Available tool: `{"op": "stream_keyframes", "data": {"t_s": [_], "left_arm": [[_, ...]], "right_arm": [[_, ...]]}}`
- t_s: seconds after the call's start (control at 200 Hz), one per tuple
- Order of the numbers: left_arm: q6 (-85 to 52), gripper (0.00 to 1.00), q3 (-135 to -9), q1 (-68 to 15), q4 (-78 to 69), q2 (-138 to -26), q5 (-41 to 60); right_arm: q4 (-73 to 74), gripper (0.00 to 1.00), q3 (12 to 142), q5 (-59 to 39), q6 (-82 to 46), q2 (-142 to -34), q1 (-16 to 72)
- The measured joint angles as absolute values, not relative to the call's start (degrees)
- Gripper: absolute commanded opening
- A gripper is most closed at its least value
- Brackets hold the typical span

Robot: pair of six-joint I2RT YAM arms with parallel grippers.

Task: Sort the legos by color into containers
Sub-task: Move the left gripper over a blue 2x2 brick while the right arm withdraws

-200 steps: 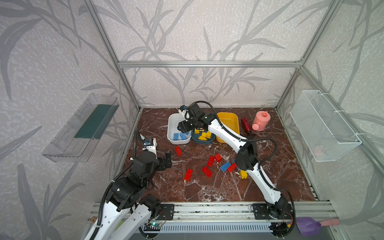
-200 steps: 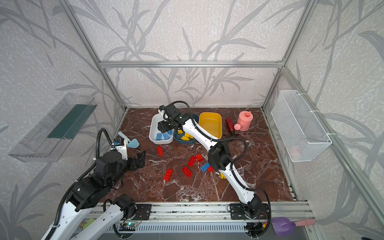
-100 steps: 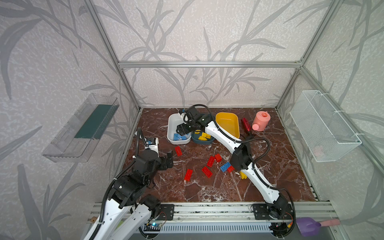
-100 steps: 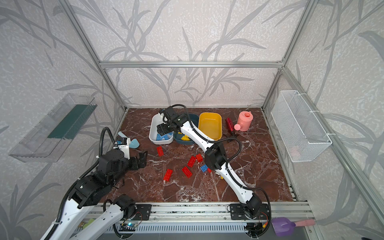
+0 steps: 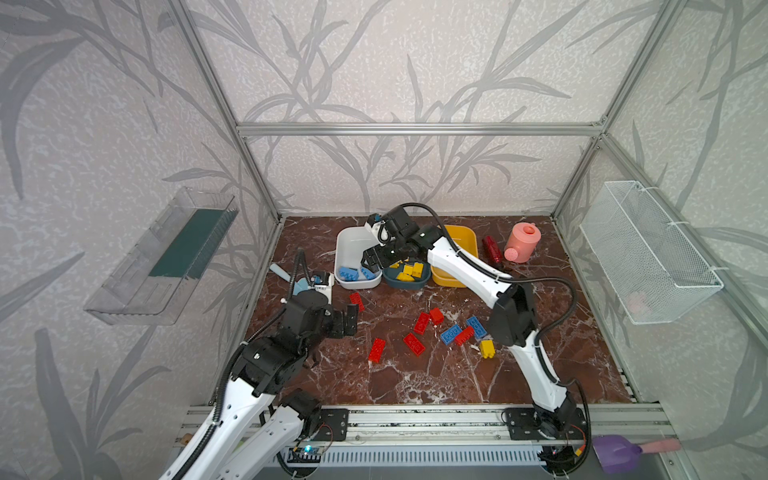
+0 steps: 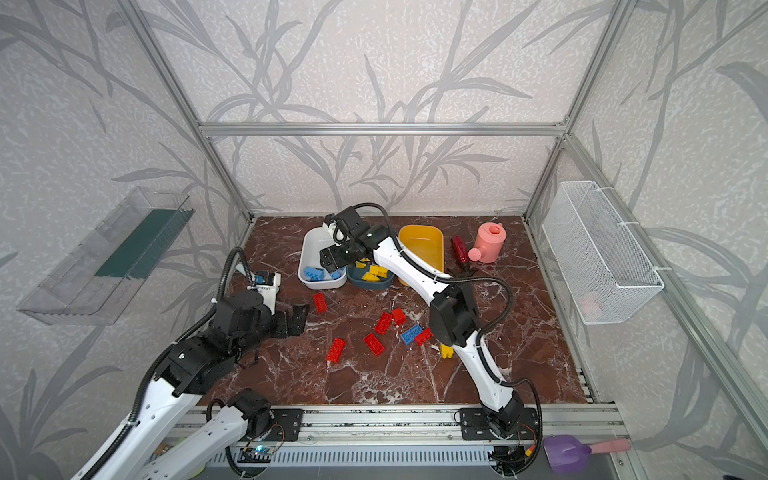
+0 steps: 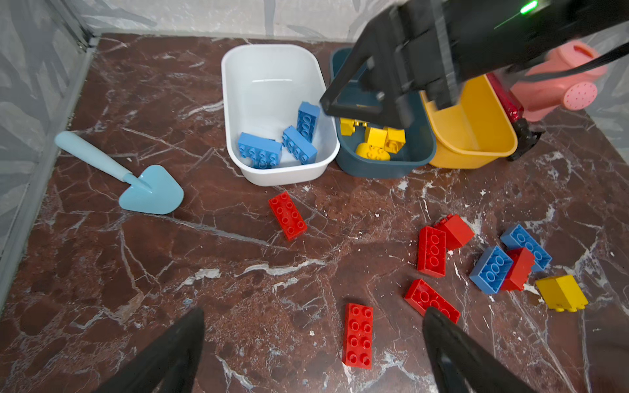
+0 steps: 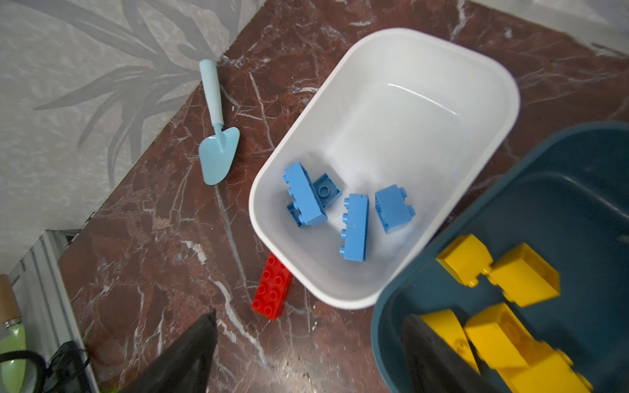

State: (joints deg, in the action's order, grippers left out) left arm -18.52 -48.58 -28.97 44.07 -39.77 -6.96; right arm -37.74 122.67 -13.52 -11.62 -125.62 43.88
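Note:
My right gripper (image 5: 372, 262) (image 8: 310, 316) hangs open and empty over the near ends of the white container (image 5: 347, 239) (image 8: 401, 32) and the teal container (image 5: 405, 283). Several blue legos (image 8: 355, 226) lie in the white one, and yellow legos (image 8: 524, 284) lie in the teal one. The yellow container (image 5: 453, 279) shows no bricks. Red, blue and yellow legos (image 5: 414, 344) are scattered on the floor mid-table. My left gripper (image 5: 347, 322) (image 7: 315, 311) is open above the floor, with a red lego (image 7: 357, 335) lying between its fingers.
A pale blue trowel (image 7: 149, 190) lies left of the white tub. A red cylindrical tool (image 5: 491, 249) and a pink watering can (image 5: 521, 243) stand at the back right. A wire basket (image 5: 648, 257) and a clear tray (image 5: 166, 257) hang on the side walls.
My right gripper has stayed in about the same place, over the white and teal containers. The left arm has edged forward a little.

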Motion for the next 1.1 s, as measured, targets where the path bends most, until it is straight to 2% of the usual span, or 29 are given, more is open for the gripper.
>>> {"op": "stream_keyframes", "data": {"t_s": [0.115, 0.265, 0.545, 0.8, 1.1], "left_arm": [[-18.4, 0.98, -48.8, -32.0, 43.9, -42.9, -6.9], [-18.7, 0.96, -52.0, -39.8, 43.4, -48.1, -8.8], [-20.6, 0.92, -54.7, -49.1, 36.8, -61.8, -10.3], [-22.1, 0.87, -59.9, -55.1, 31.9, -77.1, -9.0], [-21.6, 0.81, -65.8, -60.0, 27.7, -93.7, -5.0]], "right_arm": [[-29.4, 0.86, 101.9, -13.8, -13.0, -108.9, 41.8], [-22.3, 0.86, 80.0, -13.9, -15.8, -90.7, 35.6], [-19.1, 0.86, 51.2, -14.7, -21.3, -65.8, 23.0], [-17.3, 0.87, 36.2, -14.2, -26.8, -51.6, 16.0], [-14.6, 0.87, 26.5, -12.9, -31.6, -47.7, 12.0]]}}
